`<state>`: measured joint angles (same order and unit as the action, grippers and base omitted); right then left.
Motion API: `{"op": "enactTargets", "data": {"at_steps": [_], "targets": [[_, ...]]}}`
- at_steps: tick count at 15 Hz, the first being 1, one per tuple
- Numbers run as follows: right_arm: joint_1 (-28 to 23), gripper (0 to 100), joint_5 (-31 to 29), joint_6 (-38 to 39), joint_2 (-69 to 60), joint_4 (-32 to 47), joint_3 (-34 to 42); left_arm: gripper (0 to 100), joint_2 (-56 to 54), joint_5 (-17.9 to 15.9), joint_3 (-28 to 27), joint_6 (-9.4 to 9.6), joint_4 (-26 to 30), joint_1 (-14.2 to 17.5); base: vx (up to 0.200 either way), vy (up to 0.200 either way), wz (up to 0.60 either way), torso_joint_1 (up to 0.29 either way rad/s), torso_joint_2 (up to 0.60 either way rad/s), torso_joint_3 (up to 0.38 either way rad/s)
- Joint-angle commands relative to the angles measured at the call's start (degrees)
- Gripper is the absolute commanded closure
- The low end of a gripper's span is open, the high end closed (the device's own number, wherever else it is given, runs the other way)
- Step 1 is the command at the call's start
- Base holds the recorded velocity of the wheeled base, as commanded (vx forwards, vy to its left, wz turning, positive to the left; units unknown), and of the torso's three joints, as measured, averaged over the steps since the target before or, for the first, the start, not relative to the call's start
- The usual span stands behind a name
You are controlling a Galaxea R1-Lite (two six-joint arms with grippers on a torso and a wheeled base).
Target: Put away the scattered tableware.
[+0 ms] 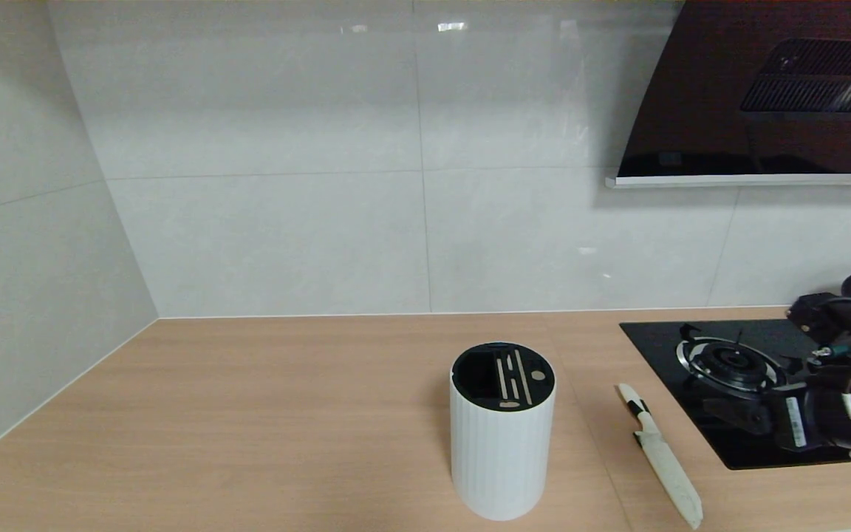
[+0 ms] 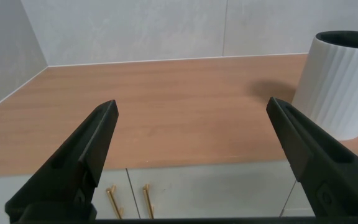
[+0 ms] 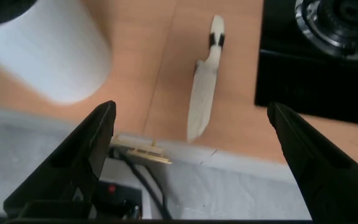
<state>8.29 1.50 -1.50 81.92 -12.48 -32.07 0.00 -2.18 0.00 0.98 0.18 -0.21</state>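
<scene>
A white knife (image 1: 660, 452) lies flat on the wooden counter (image 1: 285, 414), blade toward the front edge, between the holder and the hob. In the right wrist view the knife (image 3: 204, 84) lies beyond the open fingers of my right gripper (image 3: 191, 155), which hovers above the counter's front edge. A white ribbed utensil holder (image 1: 501, 428) with a black slotted top stands upright left of the knife. The holder (image 2: 339, 81) also shows beyond my left gripper (image 2: 191, 146), which is open, holds nothing and sits in front of the counter's front edge.
A black gas hob (image 1: 736, 377) with a burner ring is set into the counter at the right. A dark range hood (image 1: 765, 96) hangs above it. Tiled walls close the back and left. Cabinet doors with brass handles (image 2: 129, 199) lie under the counter.
</scene>
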Motion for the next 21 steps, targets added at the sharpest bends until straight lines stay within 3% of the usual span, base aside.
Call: {"op": "enactTargets", "data": {"at_steps": [1,7,21], "targets": [[0.24,0,-0.97,-0.08,16.96,-5.89,-4.05,0,0.0,-0.02,0.0,-0.01,-0.01,0.03,0.0,0.0,0.0,0.0,0.0,0.0],[-0.29,0,-1.41,-0.08,39.81,-19.6,-9.24,0,0.0,-0.02,0.0,-0.01,-0.01,0.03,0.0,0.0,0.0,0.0,0.0,0.0],[-2.58,0,-1.24,0.27,52.73,-19.86,-14.51,0,0.0,-0.02,0.0,0.17,-0.01,0.03,0.0,0.0,0.0,0.0,0.0,0.0]]}}
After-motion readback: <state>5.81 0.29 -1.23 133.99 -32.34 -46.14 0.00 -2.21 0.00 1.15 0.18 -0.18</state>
